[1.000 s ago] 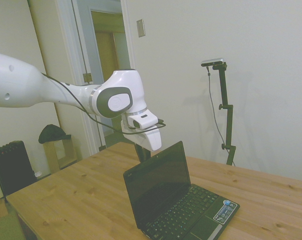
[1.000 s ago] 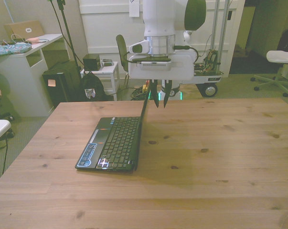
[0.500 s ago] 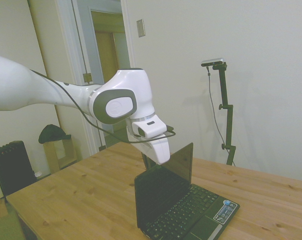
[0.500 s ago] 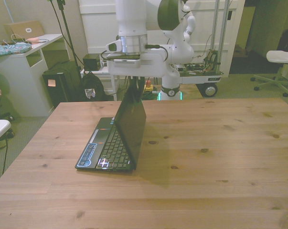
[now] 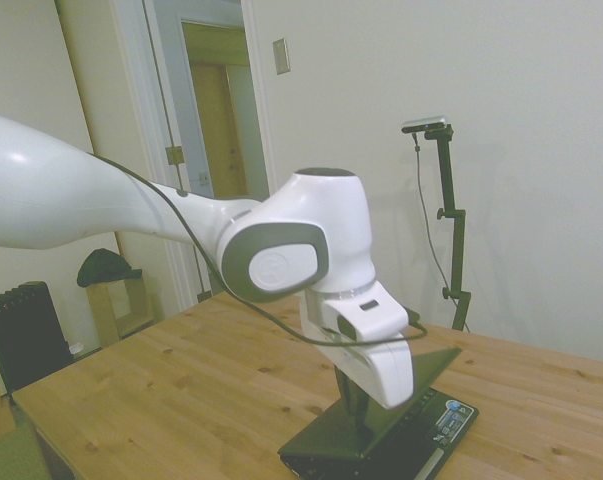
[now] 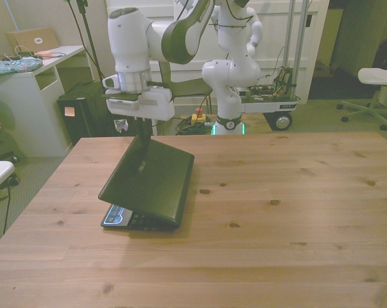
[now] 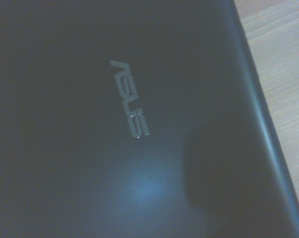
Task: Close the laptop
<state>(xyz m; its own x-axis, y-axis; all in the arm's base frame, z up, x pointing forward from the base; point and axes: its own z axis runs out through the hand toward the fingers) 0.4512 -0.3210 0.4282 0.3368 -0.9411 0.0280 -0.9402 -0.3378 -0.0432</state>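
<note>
Laptop point(image 6: 151, 183) lid hangs nearly shut under the gripper point(image 6: 144, 138), jaws' state unclear; pressing toward nine o'clock could skid it.

Only legible text: "ASUS" logo point(image 7: 130, 99), silver, on the laptop point(image 7: 65, 148) lid's dark back, wrist view. Sticker point(image 5: 448, 423) on palm rest has print, too small to read.

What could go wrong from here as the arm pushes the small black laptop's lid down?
1. The gripper presses the small black laptop through a narrow contact on its lid; hard pushing might stress the screen.
2. The lid hangs partly open over the palm rest with the blue-white sticker; a fast drop could slam.
3. The laptop could slide on the wooden table.
</note>
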